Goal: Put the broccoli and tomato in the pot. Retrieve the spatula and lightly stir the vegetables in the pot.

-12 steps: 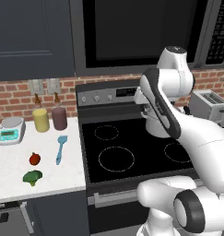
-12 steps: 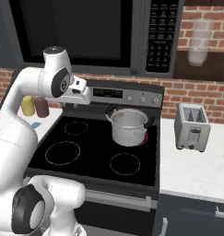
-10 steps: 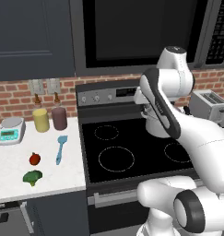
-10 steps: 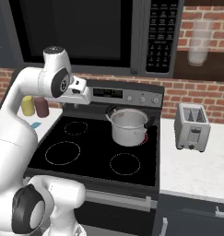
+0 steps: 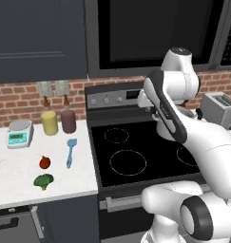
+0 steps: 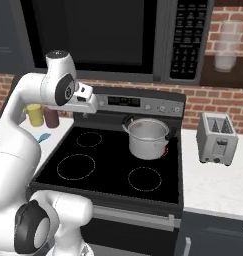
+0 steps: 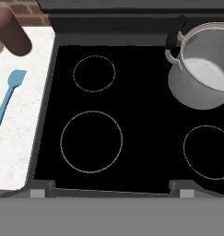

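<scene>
Starting the task: no vegetable is in the pot, so the step in hand is judged to be the approach to the first pick.

Left base view. The broccoli [image 5: 43,180] lies near the front of the white bench [image 5: 12,163], left of the stove [image 5: 136,152]. The tomato [image 5: 44,162] sits just behind it, apart from it. The spatula [image 5: 70,152] lies to the right of the tomato, blade toward the wall, near the bench's stove-side edge. A yellow jar [image 5: 49,122], a maroon jar [image 5: 68,120] and a scale [image 5: 19,132] stand at the back. The arm is raised over the stove, well apart from all three items.

Right base view. The pot [image 6: 147,137] stands on the rear right burner, upright and empty as far as can be seen. A toaster [image 6: 217,138] stands on the bench to its right. The hand hangs above the rear left of the stove; whether the claw is wide or narrow cannot be told.

Hand view. The camera looks down on the stove, with the pot at upper right and the spatula at the left edge. The fingertips are visible at the bottom edge.

Next move, as judged: swing left and down over the bench, centre above the broccoli or tomato with the claw wide, then descend. Both are small and rounded, so the tomato may roll if nudged.
</scene>
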